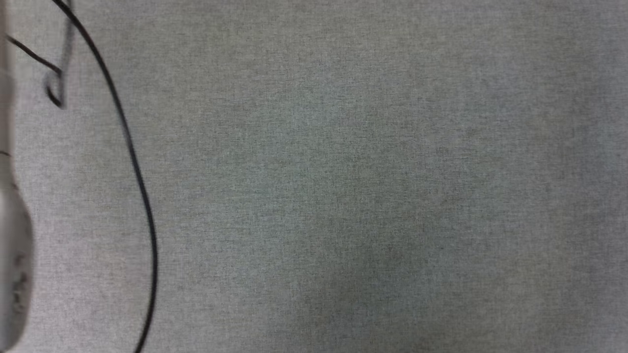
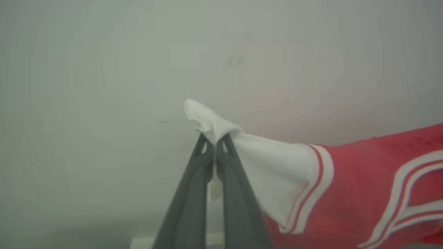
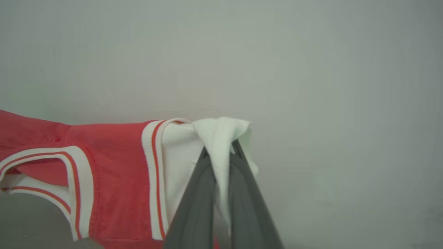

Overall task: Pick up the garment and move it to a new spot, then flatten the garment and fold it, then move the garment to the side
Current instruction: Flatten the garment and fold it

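The red jersey-style garment (image 2: 349,186) with red-white striped trim stretches between both arms. The left gripper (image 2: 214,140) has its dark fingers pressed together on one white short sleeve (image 2: 273,166), and the right gripper (image 3: 220,148) pinches the other white sleeve (image 3: 176,155) likewise. A thin black cable (image 1: 135,166) curves across the left of the grey woven tabletop (image 1: 343,176).

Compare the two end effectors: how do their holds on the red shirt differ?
The left end effector pinches its sleeve with a small tuft poking past the tips; on the right end effector the sleeve bunches over the tips and hangs between the fingers. From the left one the garment stretches rightward in its view; from the right one, leftward. Both are shut on a white sleeve.
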Tool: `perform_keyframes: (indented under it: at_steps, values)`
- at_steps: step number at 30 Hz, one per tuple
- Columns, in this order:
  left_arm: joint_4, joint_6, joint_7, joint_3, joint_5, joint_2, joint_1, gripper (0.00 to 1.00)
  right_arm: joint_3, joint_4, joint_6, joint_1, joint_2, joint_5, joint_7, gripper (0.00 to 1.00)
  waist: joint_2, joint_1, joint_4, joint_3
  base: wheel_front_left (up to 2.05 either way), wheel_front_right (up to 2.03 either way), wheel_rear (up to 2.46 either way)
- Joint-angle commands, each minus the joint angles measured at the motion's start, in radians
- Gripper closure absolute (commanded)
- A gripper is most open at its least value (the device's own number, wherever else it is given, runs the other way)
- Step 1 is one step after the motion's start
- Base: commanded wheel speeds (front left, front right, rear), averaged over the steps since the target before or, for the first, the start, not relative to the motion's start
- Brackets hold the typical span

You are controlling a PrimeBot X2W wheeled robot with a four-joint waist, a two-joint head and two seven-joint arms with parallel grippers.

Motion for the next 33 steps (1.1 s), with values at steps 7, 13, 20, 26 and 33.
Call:
perform_keyframes:
  at_steps: [7,13,20,26,33]
  values:
    - [0.12,-0.007,-0.018,-0.004,-0.11,-0.055,0.15,1.0,0.056,0.141,-0.002,0.148,0.038,0.087,-0.06,1.0,0.0,-0.0002,-0.003,-0.034,0.0,0.0,0.0]
    - [0.109,-0.008,-0.036,-0.04,-0.235,-0.07,0.37,1.0,0.105,0.206,-0.002,0.342,0.043,0.197,-0.087,1.0,0.0,-0.0002,-0.001,-0.121,0.0,0.0,0.0]
    - [0.027,-0.007,-0.07,-0.097,-0.333,-0.019,0.602,1.0,0.169,0.154,-0.002,0.579,-0.001,0.335,-0.102,1.0,0.0,-0.0002,0.001,-0.239,0.0,0.0,0.0]
    - [-0.035,-0.007,-0.087,-0.111,-0.375,0.026,0.753,1.0,0.207,0.085,-0.002,0.755,-0.05,0.417,-0.092,1.0,0.0,-0.0002,0.004,-0.35,0.0,0.0,0.0]
    - [-0.114,0.009,-0.068,-0.106,-0.402,0.059,0.94,1.0,0.219,-0.002,-0.002,0.94,-0.09,0.46,-0.054,1.0,0.0,-0.0002,0.006,-0.465,0.0,0.0,0.0]
